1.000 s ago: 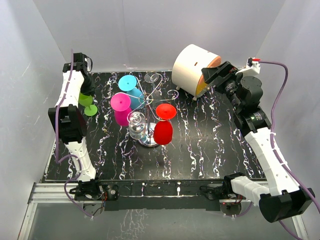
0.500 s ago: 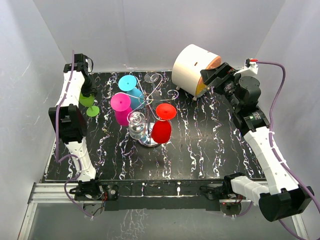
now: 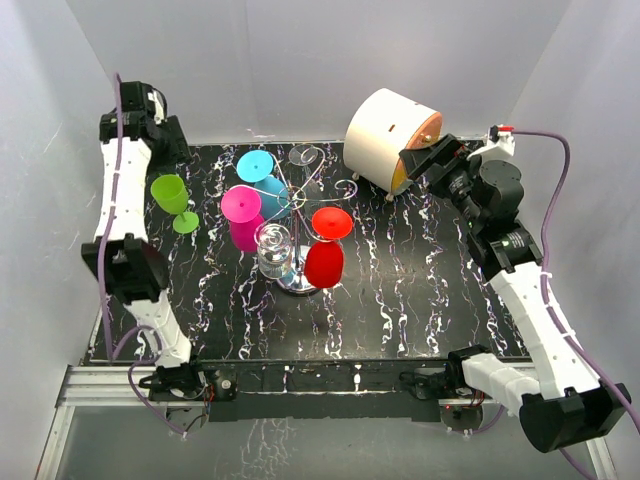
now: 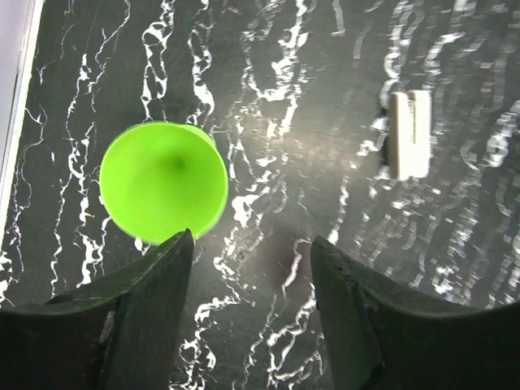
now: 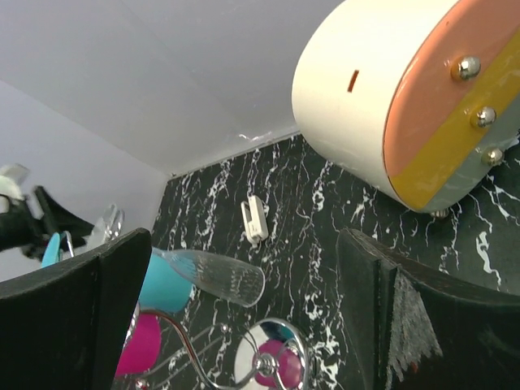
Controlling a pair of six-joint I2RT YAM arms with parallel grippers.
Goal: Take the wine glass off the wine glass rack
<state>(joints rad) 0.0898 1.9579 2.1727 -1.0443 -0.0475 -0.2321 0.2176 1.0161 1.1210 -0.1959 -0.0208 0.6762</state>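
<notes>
1. the green wine glass [image 3: 170, 190] stands upright on the black marbled surface [image 3: 420, 300], at its far left and well apart from the wine glass rack [image 3: 297, 282]. from the left wrist, looking down into the bowl, only its own green inside shows.
2. the rack stands near the middle of the surface. glasses hang on it foot up and mouth down: a cyan glass [image 3: 256, 166], a magenta glass [image 3: 241, 205], a red glass [image 3: 327, 250] and a clear glass [image 3: 272, 250]. a second clear glass [image 3: 305, 155] hangs on the far side.
3. the left pincer [image 4: 252, 244] hovers above the green wine glass with its jaws wide and nothing held. in the wrist view the glass's rim lies just by the left finger.
4. the right pincer [image 3: 418, 160] sits beside the orange face of the white drum [image 3: 380, 130]. its jaws are wide with nothing between them.
5. a small white block [image 4: 409, 134] lies flat on the surface, apart from the green wine glass.
6. half a second ago the left pincer was down at the green wine glass and the arm hid part of it. the arm has since lifted up and back toward the far left corner, so the glass shows whole. the glass stands on the same spot, the rack carries the same glasses, and the right arm has barely shifted.
</notes>
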